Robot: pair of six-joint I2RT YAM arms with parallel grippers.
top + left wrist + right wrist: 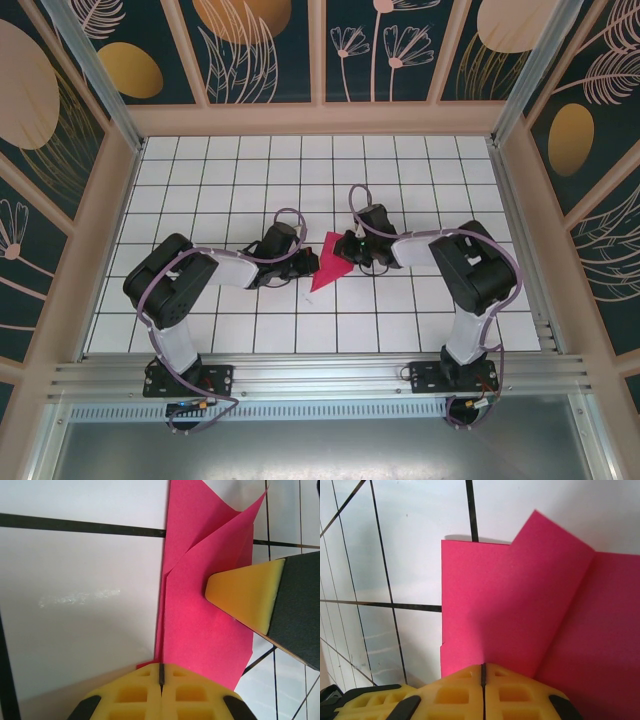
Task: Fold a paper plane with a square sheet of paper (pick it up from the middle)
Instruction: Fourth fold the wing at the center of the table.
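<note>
The square sheet of paper (331,262) is a creased magenta-pink shape lying on the white grid table (300,180), between my two grippers. My left gripper (299,266) is shut, and its yellow tips (162,672) hold the paper's folded left edge (200,630). My right gripper (350,250) is shut too, its tips (483,672) closed on the pink sheet (500,605) from the opposite side. In the left wrist view the right gripper's yellow fingertip (245,595) bears down on the paper. One corner flap (250,515) stands raised. I see the paper run into both pairs of jaws.
Patterned walls (320,50) enclose the table on three sides. An aluminium rail (320,372) runs along the near edge, by the arm bases. White tiles surround the paper on all sides.
</note>
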